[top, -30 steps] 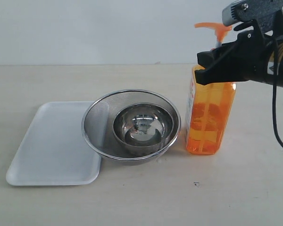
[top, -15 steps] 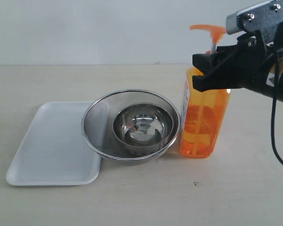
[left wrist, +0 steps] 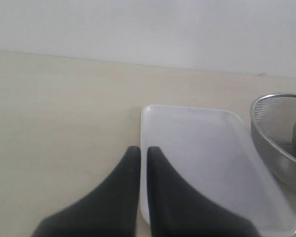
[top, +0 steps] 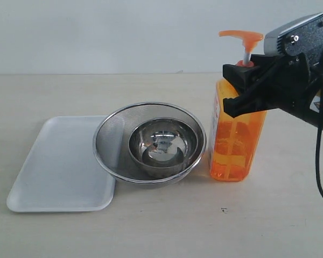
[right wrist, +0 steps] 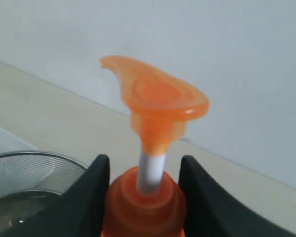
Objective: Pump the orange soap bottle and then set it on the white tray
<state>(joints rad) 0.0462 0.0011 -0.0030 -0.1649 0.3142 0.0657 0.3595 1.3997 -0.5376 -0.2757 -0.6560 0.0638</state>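
Note:
The orange soap bottle point(top: 234, 142) stands upright just right of the strainer, its base at or just above the table. My right gripper point(top: 230, 90) comes in from the right and has its fingers around the bottle's collar below the pump. In the right wrist view its black fingers point(right wrist: 96, 173) flank the bottle's orange collar point(right wrist: 145, 202), and the pump head point(right wrist: 158, 98) stands raised on its white stem. The white tray point(top: 59, 166) lies flat at the left. My left gripper point(left wrist: 143, 150) hovers in front of the white tray point(left wrist: 202, 148), shut and holding nothing.
A round steel mesh strainer point(top: 110, 145) sits between tray and bottle, overlapping the tray's right edge, with a steel bowl point(top: 162, 142) inside it. The strainer's rim point(left wrist: 276, 138) also shows in the left wrist view. A pale wall rises behind the table.
The right gripper carried the bottle a little left toward the strainer, then back right, ending slightly lower and more upright. Its grip has not changed.

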